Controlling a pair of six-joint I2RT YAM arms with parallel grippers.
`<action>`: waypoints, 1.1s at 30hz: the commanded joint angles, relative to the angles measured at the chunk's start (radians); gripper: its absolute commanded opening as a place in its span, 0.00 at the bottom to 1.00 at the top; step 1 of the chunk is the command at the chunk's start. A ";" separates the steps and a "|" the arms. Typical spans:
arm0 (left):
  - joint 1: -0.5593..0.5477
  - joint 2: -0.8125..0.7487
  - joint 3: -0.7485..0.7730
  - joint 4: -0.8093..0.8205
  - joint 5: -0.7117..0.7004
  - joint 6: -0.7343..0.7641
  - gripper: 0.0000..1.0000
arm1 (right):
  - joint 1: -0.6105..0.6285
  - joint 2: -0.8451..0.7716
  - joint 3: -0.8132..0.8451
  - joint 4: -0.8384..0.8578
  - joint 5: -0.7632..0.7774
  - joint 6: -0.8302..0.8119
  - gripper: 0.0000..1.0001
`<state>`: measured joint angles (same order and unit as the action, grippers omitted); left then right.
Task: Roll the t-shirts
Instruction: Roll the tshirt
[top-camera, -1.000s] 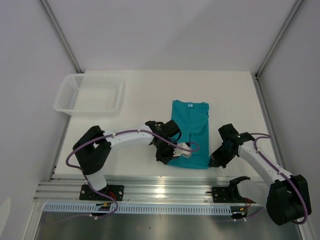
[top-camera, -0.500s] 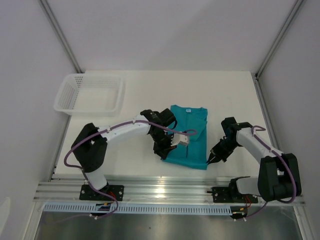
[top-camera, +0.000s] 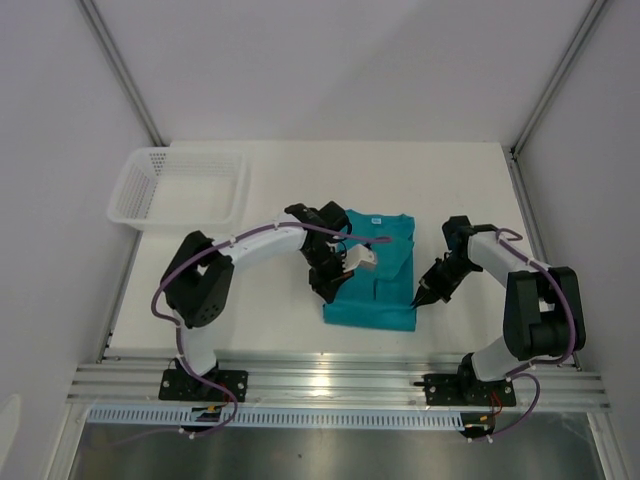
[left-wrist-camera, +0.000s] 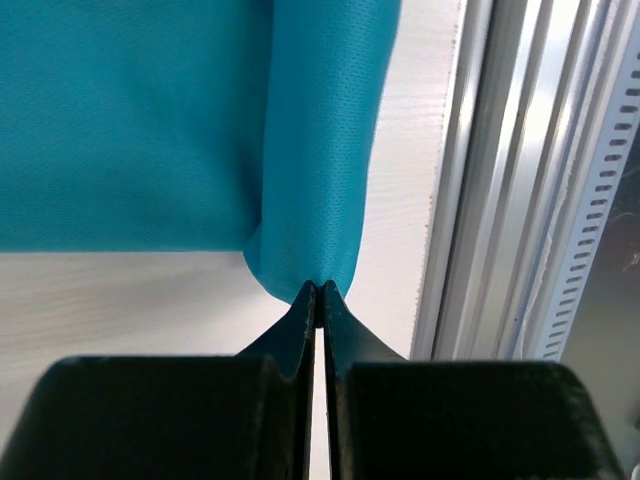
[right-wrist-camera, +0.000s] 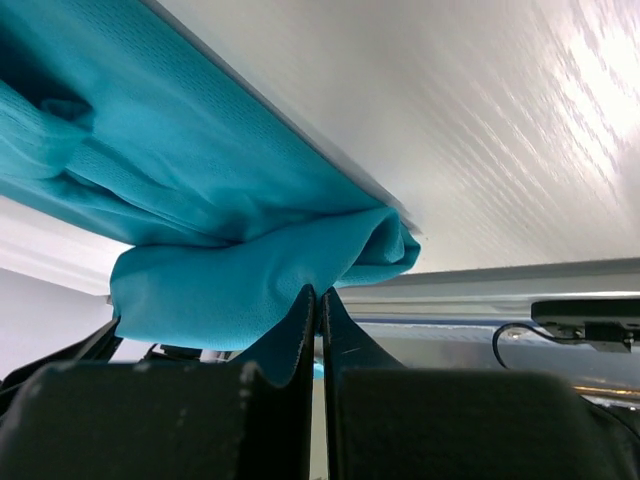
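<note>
Teal t-shirt (top-camera: 378, 268) lies folded flat on the counter (top-camera: 270, 190), spanning between the two sets of jaws. On the left gripper (left-wrist-camera: 316, 292), jaws pinched tight on the near corner fold. On the right gripper (right-wrist-camera: 318, 297), jaws closed on the opposite corner, cloth bunched just ahead. Fabric thin, limp, light. It will likely sag and skew unless both corners are held evenly. White mesh basket (top-camera: 128, 200) sits well beyond the left jaws; nothing seen inside.

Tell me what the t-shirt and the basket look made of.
The t-shirt: soft knit fabric, probably synthetic, matte; a tiny pinhole weave shows and it folds limply. The basket: likely rigid white plastic, with an open lattice wall.
</note>
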<state>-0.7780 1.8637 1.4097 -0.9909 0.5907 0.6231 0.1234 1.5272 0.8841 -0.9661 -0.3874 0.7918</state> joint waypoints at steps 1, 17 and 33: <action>0.026 0.029 0.054 0.008 0.014 -0.039 0.01 | -0.018 0.022 0.041 0.027 -0.016 -0.028 0.00; 0.048 0.143 0.115 0.090 -0.048 -0.100 0.01 | -0.021 0.024 0.099 0.129 0.108 -0.014 0.32; 0.060 0.167 0.104 0.116 -0.115 -0.143 0.03 | 0.231 -0.196 -0.063 0.340 0.119 0.110 0.04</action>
<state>-0.7288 2.0228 1.4876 -0.8948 0.4938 0.5091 0.3367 1.3235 0.8745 -0.7296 -0.2333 0.8322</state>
